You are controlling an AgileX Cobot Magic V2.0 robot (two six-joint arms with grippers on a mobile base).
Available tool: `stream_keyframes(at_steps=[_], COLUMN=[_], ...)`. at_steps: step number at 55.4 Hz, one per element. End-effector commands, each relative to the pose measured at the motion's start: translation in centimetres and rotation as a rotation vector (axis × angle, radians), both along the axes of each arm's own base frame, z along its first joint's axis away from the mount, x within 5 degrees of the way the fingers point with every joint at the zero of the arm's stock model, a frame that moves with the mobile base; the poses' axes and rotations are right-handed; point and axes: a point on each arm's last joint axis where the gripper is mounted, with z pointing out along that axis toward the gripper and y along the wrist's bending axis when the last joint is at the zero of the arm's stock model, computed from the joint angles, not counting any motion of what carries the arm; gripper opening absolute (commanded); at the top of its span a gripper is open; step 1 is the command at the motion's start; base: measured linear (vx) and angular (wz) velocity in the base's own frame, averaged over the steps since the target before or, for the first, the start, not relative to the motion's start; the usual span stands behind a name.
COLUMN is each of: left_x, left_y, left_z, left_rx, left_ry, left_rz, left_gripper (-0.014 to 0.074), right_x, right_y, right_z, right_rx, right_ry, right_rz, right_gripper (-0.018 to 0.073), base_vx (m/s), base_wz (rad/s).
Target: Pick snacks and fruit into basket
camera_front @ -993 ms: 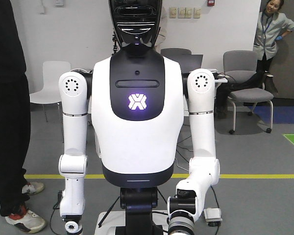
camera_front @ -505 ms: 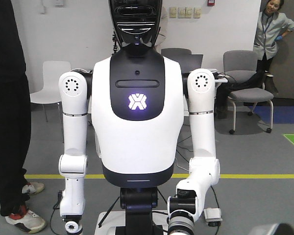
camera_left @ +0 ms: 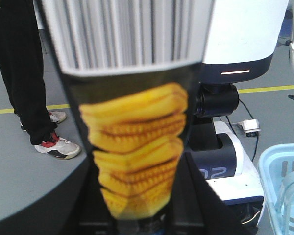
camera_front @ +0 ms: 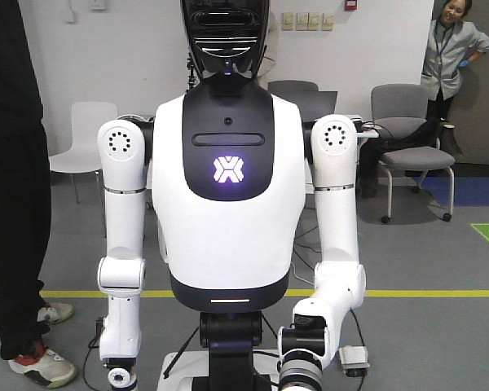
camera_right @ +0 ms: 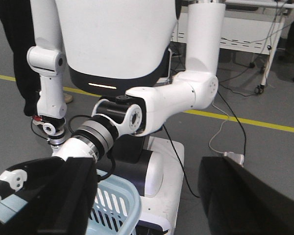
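In the left wrist view, a bystander's red-and-white sneakers [camera_left: 59, 147] stand on the grey floor at far left. In the middle, very close to the lens, the left gripper [camera_left: 139, 213] is clenched on the snack pouch [camera_left: 137, 137]. The pouch is a dark pack with a white striped top and stacked yellow crackers printed on it, and it seems lifted up. Further right is the robot's own base [camera_left: 220, 161]. At the far right edge is the light-blue basket [camera_left: 284, 171], off to the side of the pouch rather than below it. The right wrist view shows the right gripper [camera_right: 147, 200] released, its jaws wide apart with nothing between them, near the basket's rim. No fruit shows in any view. The step in hand looks like carrying the snack toward the basket. The next move calls for shifting the pouch toward the right of the left wrist view until it is over the basket's opening, lowering it, then letting go. Released short of the rim, the tall pack could catch on the basket's wall.
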Motion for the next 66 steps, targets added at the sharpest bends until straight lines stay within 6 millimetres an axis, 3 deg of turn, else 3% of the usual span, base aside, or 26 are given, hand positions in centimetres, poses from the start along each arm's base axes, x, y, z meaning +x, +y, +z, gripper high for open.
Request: stream_keyframes(at_steps=[1,22,30,36,47,66], left_x=[0.1,0.3,1.8,3.4,5.6,7.4], left_y=[-0.1,-0.3,-1.0,-2.0,-5.2,-13.0], left_z=[2.0,2.5,3.5,3.0,2.0,3.4], left_rx=[-0.015,-0.051,-0.057,-0.083,-0.082,0.109], left_ry=[-0.132,-0.178,-0.279,-0.216,-0.077,-0.052], left_rz=[-0.013,-0.027,-0.082,-0.154,-0.362,-0.772], left_gripper=[0.0017,0.0021,0.0022,0.0022,0.0022,0.0022], right_x=[0.0,0.0,0.0,0.0,0.0,0.0], right_y=[-0.5,-0.5,-0.5,-0.5,-0.5,-0.5], right_z=[1.2,1.2,1.2,1.2,1.2,1.2], right_rx=[0.020,0.015,0.015,0.015,0.015,0.014], right_ry=[-0.055,-0.062,-0.062,-0.062,-0.061,-0.061], right_rz=[-0.050,-0.055,-0.055,-0.055,-0.054,-0.054], right_gripper=[0.0498,0.0498,0.0498,0.0498,0.0498,0.0498], base_vx=[0.00,0.00,0.00,0.00,0.00,0.00], base_wz=[0.00,0.00,0.00,0.00,0.00,0.00])
